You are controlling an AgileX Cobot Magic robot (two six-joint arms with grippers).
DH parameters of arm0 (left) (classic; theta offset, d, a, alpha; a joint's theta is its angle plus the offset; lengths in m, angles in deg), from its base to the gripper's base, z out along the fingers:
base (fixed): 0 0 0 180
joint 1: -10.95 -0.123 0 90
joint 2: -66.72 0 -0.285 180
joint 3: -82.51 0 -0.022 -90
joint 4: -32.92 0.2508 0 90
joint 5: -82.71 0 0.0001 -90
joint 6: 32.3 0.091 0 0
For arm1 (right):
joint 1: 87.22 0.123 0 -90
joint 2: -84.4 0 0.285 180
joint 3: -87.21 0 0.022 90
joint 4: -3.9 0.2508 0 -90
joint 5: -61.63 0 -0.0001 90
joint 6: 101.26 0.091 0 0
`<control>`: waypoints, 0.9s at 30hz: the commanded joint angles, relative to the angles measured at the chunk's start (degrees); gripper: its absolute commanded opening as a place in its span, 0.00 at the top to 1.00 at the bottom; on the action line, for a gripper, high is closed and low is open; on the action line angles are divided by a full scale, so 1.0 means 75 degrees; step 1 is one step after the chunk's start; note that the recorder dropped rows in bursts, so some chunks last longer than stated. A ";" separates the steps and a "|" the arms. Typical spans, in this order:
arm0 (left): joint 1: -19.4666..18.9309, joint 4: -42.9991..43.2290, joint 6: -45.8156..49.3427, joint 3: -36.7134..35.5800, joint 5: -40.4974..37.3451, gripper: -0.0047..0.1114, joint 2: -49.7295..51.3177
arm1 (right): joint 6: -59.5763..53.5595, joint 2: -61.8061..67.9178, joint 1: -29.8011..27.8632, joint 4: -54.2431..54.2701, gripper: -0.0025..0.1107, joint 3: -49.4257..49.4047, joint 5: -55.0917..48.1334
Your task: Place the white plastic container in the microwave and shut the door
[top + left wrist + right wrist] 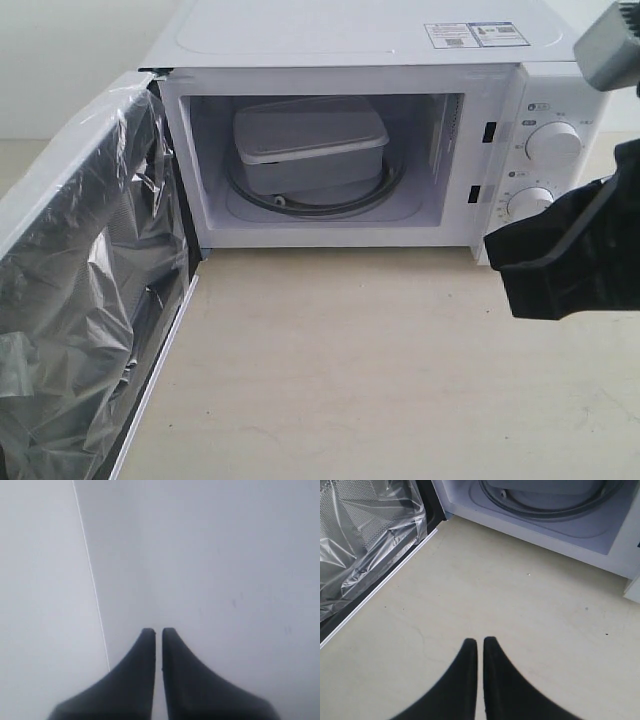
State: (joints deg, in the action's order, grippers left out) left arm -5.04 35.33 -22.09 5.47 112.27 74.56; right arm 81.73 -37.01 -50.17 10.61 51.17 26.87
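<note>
The white microwave [350, 30] stands with its door [80, 300] swung wide to the left, loose clear film over the dark window. Inside, the white plastic container [310, 140] rests lidded on the glass turntable [335, 205]. My right gripper [480, 641] is shut and empty, hovering over the beige table [520, 605] in front of the cavity, with the door [365, 545] off to one side. That arm's black body [565, 250] shows at the right of the exterior view. My left gripper [158, 630] is shut on nothing, close to a plain white surface [210, 555].
Two round knobs [553, 143] [530, 203] sit on the microwave's right panel, just behind the right arm. A grey part [610, 45] hangs at the top right corner. The open door's lower edge [380, 585] borders the tabletop on the left.
</note>
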 commanded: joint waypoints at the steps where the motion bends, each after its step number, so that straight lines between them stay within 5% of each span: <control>1: 0.0026 0.0014 -0.0032 -0.0024 0.3178 0.92 -0.0007 | -0.0077 -0.0043 0.0021 -0.0048 0.98 0.0061 -0.0038; 4: 0.0026 -0.0205 -0.0948 -0.0024 0.4432 0.92 -0.0007 | -0.0075 -0.0043 0.0021 -0.0064 0.98 0.0061 -0.0038; 6: 0.0026 -0.0322 -0.1974 -0.0024 0.3999 0.92 -0.0007 | -0.0075 -0.0043 0.0021 -0.0081 0.98 0.0061 -0.0038; 12: 0.0026 -0.0120 -0.4282 0.1173 -0.1045 0.92 -0.0007 | -0.0075 -0.0043 0.0021 -0.0081 0.98 0.0061 -0.0067; 19: 0.0026 -0.0120 -0.4453 0.2975 -0.3035 0.92 0.1343 | -0.0075 -0.0043 0.0021 -0.0081 0.98 0.0061 -0.0053; 27: 0.0037 -0.0253 -0.4580 0.5325 -0.7457 0.92 0.3665 | -0.0075 -0.0043 0.0021 -0.0144 0.98 0.0061 -0.0053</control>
State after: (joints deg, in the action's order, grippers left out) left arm -5.04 34.24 -58.66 41.36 65.53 98.38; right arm 81.60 -37.01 -50.17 10.40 51.17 26.52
